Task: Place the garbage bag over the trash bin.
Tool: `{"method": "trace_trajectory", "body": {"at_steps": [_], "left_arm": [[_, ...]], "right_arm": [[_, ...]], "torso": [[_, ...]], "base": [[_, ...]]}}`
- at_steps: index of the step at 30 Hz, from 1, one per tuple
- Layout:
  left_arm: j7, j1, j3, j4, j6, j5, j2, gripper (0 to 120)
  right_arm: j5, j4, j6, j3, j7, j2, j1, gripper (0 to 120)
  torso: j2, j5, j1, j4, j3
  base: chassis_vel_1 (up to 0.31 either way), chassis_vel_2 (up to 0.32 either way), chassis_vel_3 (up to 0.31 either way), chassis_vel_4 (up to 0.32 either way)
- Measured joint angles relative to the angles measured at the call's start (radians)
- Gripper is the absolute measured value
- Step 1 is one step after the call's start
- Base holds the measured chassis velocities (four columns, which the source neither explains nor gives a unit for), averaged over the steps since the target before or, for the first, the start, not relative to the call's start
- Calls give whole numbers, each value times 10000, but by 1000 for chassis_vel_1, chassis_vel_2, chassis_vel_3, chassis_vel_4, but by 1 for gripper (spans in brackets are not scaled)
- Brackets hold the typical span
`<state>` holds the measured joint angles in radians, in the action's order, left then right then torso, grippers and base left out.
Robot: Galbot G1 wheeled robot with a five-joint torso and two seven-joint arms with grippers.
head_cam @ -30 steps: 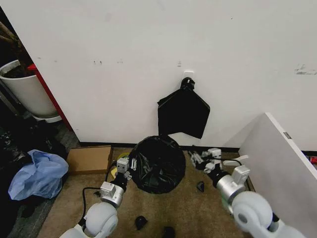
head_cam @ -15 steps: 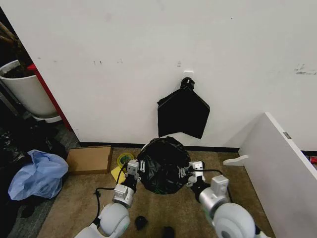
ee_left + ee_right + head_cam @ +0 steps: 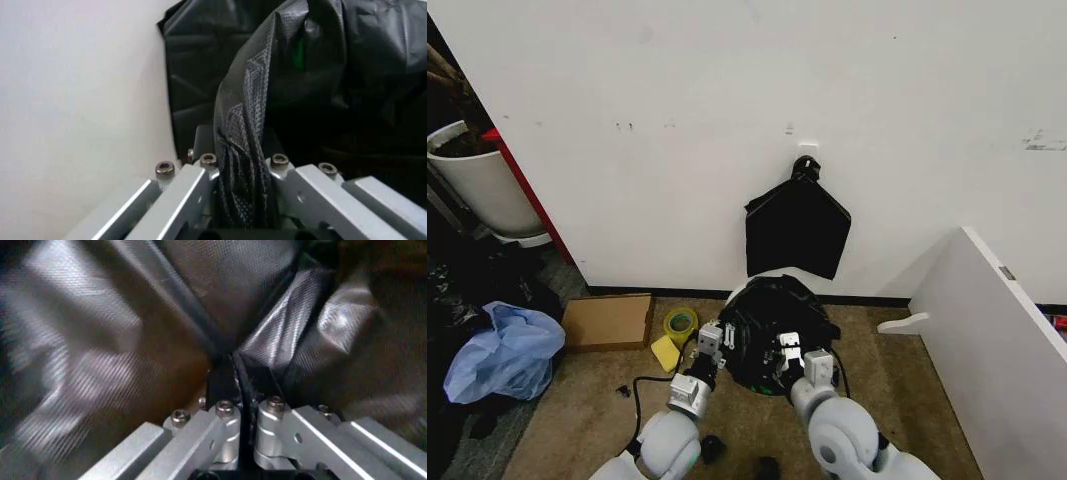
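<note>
Over the last second we bring both arms inward, and the wide black mound of a second ago is still about as wide and as tall on the floor against the wall. Our left gripper (image 3: 715,337) sits at the garbage bag (image 3: 772,320) on its left flank, the fingers pinching a pleat of film (image 3: 243,165). Our right gripper (image 3: 789,349) sits at its front, the fingers pressed together on a fold (image 3: 235,375). The trash bin is under the film, with a sliver of white rim (image 3: 772,273) at the back. We judge the bag draped over the bin but not yet seated around its rim.
</note>
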<state>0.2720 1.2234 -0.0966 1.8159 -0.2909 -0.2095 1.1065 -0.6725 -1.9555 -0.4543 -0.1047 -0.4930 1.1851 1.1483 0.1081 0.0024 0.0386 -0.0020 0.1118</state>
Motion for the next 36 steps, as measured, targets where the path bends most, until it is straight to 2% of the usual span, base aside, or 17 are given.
{"method": "trace_trajectory", "body": {"at_steps": [6,19,29,36], "left_arm": [[-102,127,-90,154,-27,142,27,4],[-87,290,-167,349,43,128,61,4],[-272,354,-210,544,36,29,-122,4],[-287,376,-223,544,45,56,-132,4]], "right_arm": [[386,675,35,-40,-93,243,-344,0],[1576,1737,142,-23,-50,218,-665,0],[2433,2166,157,-113,38,292,-739,0],[3060,2155,-315,-255,-55,223,-741,0]], "torso": [[0,2,0,0,0],[0,2,0,1,0],[0,2,0,0,0],[0,1,0,0,0]], "base": [[0,0,0,0],[0,0,0,0],[0,0,0,0],[0,0,0,0]]}}
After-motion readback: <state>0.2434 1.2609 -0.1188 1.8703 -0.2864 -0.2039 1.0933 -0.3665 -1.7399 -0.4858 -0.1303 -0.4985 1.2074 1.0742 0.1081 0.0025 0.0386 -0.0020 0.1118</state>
